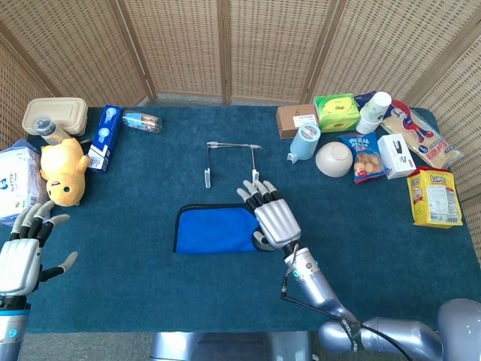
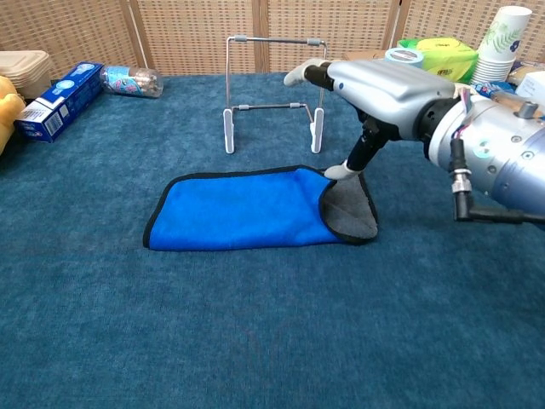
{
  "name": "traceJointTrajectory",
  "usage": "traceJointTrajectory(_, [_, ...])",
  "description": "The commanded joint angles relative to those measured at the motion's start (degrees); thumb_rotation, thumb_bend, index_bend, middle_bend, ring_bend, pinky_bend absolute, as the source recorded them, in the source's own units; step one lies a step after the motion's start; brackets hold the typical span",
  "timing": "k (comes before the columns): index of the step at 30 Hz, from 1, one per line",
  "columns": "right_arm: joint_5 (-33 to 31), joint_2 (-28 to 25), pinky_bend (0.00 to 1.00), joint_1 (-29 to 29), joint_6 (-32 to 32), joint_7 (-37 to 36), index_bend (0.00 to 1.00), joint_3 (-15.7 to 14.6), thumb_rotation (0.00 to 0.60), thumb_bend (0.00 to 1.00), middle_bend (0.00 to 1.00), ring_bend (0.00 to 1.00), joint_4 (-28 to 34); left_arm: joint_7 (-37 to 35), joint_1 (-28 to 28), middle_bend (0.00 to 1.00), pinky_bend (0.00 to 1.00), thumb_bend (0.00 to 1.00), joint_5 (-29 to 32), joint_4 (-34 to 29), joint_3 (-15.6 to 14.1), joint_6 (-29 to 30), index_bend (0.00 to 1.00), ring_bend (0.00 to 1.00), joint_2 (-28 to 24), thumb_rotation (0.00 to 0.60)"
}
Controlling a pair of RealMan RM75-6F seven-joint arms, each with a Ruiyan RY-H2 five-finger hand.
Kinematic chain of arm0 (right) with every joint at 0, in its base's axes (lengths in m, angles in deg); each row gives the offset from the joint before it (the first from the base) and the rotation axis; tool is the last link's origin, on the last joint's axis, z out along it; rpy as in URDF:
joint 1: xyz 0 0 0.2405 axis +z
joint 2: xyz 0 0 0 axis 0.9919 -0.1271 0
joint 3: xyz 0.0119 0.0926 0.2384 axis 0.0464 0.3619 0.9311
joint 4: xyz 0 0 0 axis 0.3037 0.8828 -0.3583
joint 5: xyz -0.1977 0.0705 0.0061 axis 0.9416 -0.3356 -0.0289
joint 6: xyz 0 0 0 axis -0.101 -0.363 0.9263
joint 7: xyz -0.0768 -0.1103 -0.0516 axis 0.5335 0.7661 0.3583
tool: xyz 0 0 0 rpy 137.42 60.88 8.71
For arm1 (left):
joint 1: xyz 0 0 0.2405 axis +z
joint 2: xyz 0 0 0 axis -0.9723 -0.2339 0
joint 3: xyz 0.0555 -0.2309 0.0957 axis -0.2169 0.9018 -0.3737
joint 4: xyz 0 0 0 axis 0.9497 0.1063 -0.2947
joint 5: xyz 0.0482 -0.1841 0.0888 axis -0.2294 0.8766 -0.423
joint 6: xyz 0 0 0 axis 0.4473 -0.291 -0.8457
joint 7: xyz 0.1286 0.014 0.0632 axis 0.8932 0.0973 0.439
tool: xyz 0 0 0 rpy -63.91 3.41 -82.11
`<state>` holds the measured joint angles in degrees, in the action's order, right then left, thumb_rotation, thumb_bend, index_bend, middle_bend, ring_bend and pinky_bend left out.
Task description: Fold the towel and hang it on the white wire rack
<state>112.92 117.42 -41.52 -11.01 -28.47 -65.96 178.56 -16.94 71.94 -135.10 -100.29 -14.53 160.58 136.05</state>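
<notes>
One flat blue cloth towel (image 2: 247, 209), long axis left–right at frame centre, lies under the nearer right hand (image 2: 383, 89), whose extended fingers grasp nothing.

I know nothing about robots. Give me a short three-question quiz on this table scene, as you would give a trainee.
1. True or false: the blue towel already hangs on the white wire rack.
2. Which hand is at the towel's grey flap: A) left hand B) right hand?
3. Fill in: the yellow plush toy lies on the table's ___ side in the head view.

Key: 1 false, it lies flat on the table; 2 B, its thumb hovers over the flap's edge; 3 left.
</notes>
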Motion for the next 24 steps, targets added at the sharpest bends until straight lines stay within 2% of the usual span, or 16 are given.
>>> traceJointTrajectory(1, [-0.3,0.1,0.09,-0.2,0.4,1.5,0.0,-1.1,0.6,0.18,0.05,0.0,1.6,0.0,0.0,0.09,0.0,0.33,0.0,0.1,0.0,-0.1,0.25,0.0,0.1,0.6])
traceJointTrajectory(6, [-1.5,2.1,0.08,0.0,0.0,2.7,0.0,-2.3,0.6,0.18,0.05,0.0,1.8,0.0,-0.2,0.09,0.0,0.33,-0.2,0.2,0.0,-0.4,0.25,0.0,0.2,0.6])
traceJointTrajectory(13, [-3.4,5.8,0.08,1.0,-0.6,3.6,0.0,-2.0,0.6,0.18,0.04,0.0,-1.2,-0.1,-0.2,0.09,0.0,0.33,0.2,0.4,0.0,-0.5,0.25,0.0,0.2,0.6])
traceJointTrajectory(24, [-6.0,10.8,0.05,2.8,-3.2,1.7,0.0,-0.6,0.6,0.18,0.0,0.0,-10.9,0.2,-0.2,0.09,0.0,0.33,0.4,0.3,0.1,-0.5,0.25,0.0,0.1,0.6])
